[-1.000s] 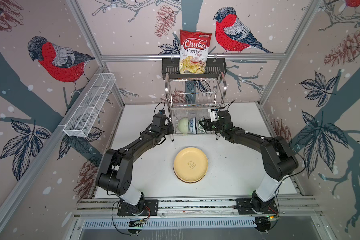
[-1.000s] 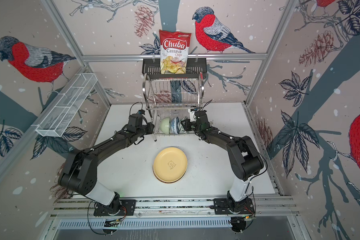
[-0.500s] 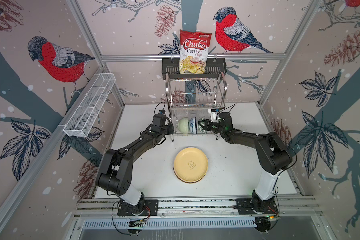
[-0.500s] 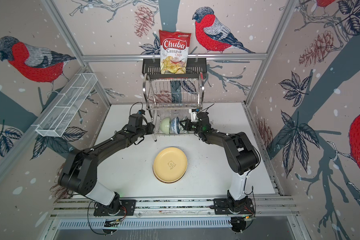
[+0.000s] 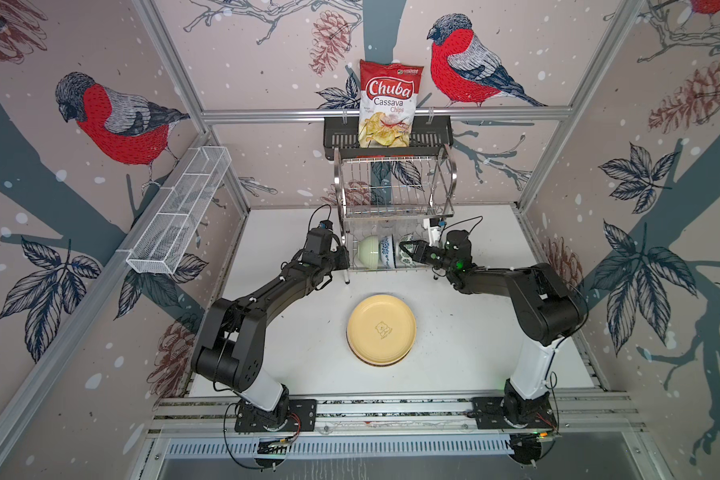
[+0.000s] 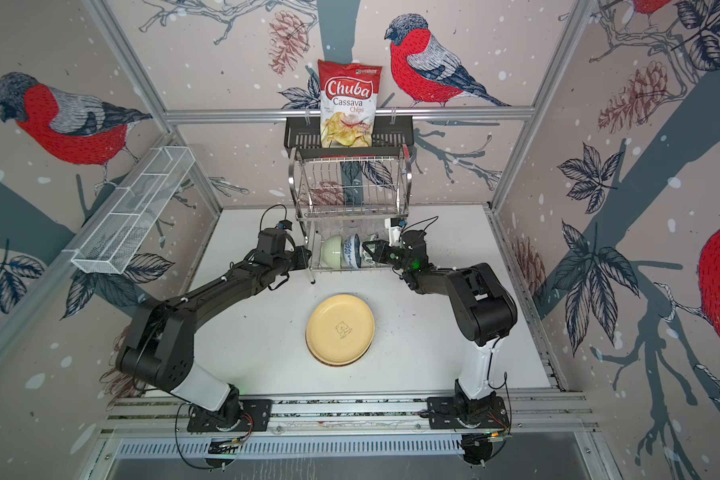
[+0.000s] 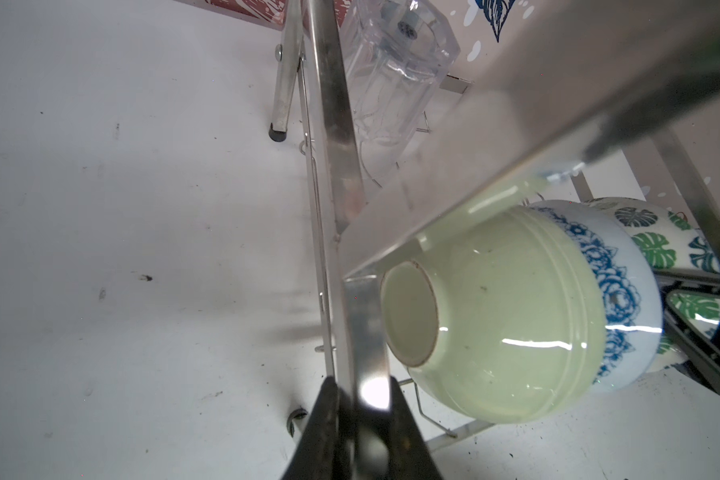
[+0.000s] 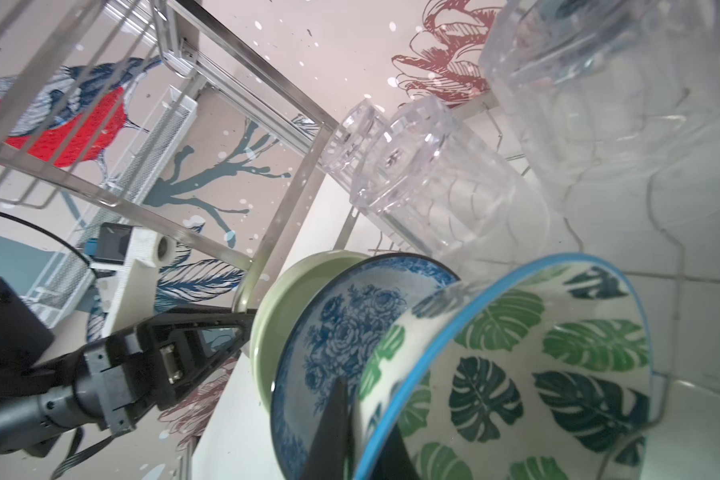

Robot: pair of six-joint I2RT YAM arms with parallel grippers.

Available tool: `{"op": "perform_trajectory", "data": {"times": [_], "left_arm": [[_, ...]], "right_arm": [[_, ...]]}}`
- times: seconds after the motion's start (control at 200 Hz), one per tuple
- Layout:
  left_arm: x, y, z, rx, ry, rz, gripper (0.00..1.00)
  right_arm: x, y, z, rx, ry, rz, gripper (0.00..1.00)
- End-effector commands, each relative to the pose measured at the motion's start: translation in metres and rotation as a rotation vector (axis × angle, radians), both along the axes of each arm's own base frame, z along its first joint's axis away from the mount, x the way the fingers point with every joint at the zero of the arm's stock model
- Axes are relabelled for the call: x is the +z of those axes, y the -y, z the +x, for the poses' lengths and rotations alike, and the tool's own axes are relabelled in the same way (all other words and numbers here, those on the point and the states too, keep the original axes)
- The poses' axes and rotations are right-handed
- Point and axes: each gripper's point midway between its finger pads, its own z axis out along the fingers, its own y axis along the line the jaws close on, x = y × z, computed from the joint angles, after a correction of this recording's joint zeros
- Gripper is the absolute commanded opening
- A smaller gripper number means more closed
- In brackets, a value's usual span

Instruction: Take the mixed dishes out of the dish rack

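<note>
The steel dish rack (image 5: 395,183) stands at the back centre with a bare upper tier. On its lower tier three bowls stand on edge: pale green (image 5: 368,251), blue-white (image 5: 387,251) and green-leaf (image 8: 558,374). Clear glasses (image 8: 433,187) lie behind them. My right gripper (image 8: 364,411) is shut on the leaf bowl's blue rim, one finger inside and one outside. The left gripper (image 7: 362,390) is shut on the rack's front left upright. A cream-yellow plate (image 5: 381,328) tops a stack on the table.
A Chuba chips bag (image 5: 387,104) stands in the black shelf basket (image 5: 337,137) above the rack. A long white mesh tray (image 5: 179,212) hangs on the left wall. The white table (image 5: 474,332) runs to the metal rail at the front.
My right gripper has closed on the leaf bowl's rim. The left gripper has stayed clamped on the rack upright.
</note>
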Motion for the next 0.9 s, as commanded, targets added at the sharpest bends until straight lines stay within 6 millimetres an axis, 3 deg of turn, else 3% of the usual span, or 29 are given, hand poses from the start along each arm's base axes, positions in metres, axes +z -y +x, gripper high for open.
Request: {"op": "perform_trajectory", "data": {"times": [0.0, 0.33, 0.63, 0.895], "left_arm": [[0.010, -0.002, 0.005, 0.064, 0.012, -0.070, 0.09], [0.008, -0.004, 0.004, 0.067, 0.011, -0.066, 0.09], [0.007, -0.005, 0.006, 0.072, 0.016, -0.065, 0.09], [0.019, -0.006, 0.005, 0.083, 0.035, -0.074, 0.11]], "right_arm": [[0.015, 0.007, 0.008, -0.051, -0.033, 0.097, 0.02], [0.046, 0.009, 0.002, -0.043, 0.013, 0.156, 0.01], [0.068, 0.009, -0.011, -0.078, 0.060, 0.066, 0.00], [0.085, 0.007, -0.043, -0.123, 0.094, -0.035, 0.00]]}}
